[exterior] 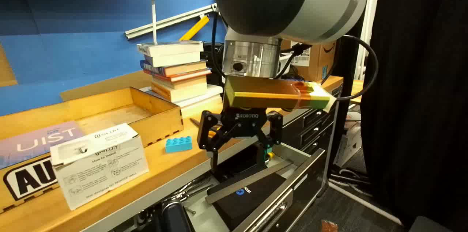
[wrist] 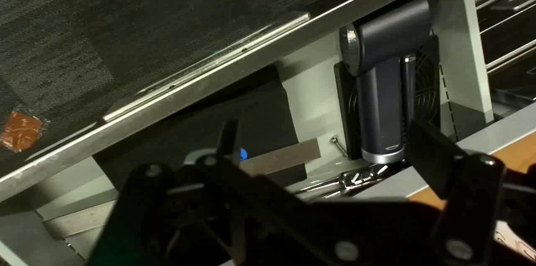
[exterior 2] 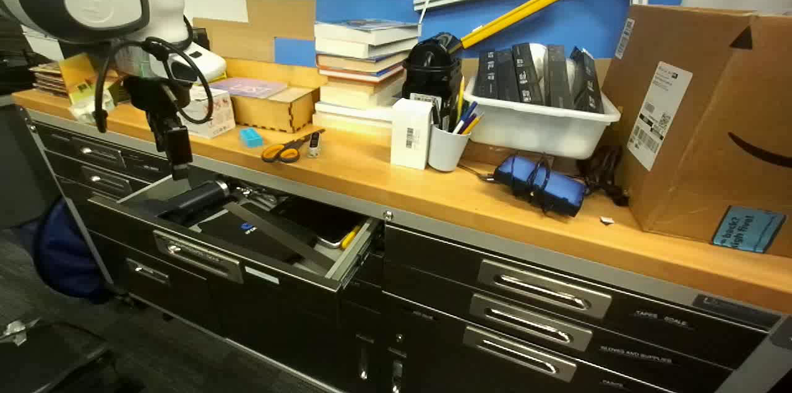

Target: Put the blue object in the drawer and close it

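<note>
The blue object, a small cyan studded brick, lies on the wooden workbench top near its front edge, beside the white box, in both exterior views (exterior: 178,145) (exterior 2: 250,137). It is out of view in the wrist view. The dark-grey drawer (exterior: 284,186) is pulled open below the bench; it also shows in an exterior view (exterior 2: 199,258) and in the wrist view (wrist: 251,60). My gripper (exterior: 238,162) is open and empty, fingers pointing down over the drawer, to one side of the brick and apart from it. It also shows in an exterior view (exterior 2: 180,171) and the wrist view (wrist: 328,142).
The drawer holds a black box (wrist: 251,107), a metal strip (wrist: 284,158) and a dark handheld device (wrist: 383,102). On the bench are a white box (exterior: 106,168), a wooden tray (exterior: 161,124), scissors (exterior 2: 282,152), a book stack (exterior: 177,86) and a white bin (exterior 2: 538,127).
</note>
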`<state>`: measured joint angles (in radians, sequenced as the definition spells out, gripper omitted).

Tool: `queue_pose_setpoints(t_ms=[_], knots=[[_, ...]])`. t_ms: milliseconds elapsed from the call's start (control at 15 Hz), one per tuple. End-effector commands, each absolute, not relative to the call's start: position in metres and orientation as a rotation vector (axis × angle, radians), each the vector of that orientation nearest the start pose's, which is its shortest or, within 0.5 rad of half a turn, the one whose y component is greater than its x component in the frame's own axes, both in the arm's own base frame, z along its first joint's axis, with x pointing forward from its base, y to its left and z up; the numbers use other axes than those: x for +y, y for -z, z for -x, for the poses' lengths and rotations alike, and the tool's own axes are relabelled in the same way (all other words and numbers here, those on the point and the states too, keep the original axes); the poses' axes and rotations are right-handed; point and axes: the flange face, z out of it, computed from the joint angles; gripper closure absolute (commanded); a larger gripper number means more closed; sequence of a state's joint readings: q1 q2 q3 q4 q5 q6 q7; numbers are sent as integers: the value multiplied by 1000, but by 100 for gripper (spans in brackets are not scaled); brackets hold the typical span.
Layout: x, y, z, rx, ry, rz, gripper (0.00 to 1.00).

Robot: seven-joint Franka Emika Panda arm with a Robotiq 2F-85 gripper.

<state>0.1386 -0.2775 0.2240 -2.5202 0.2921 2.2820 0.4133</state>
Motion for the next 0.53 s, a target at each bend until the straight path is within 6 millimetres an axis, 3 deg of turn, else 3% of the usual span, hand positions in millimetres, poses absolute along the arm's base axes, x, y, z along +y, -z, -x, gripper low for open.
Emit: queue_pose_setpoints(t_ms=[0,267,467], knots=[[161,-381,-408,363,-34,2952,0],[162,-386,-411,360,-20,2948,0],[159,-402,-444,342,21,3031,0]])
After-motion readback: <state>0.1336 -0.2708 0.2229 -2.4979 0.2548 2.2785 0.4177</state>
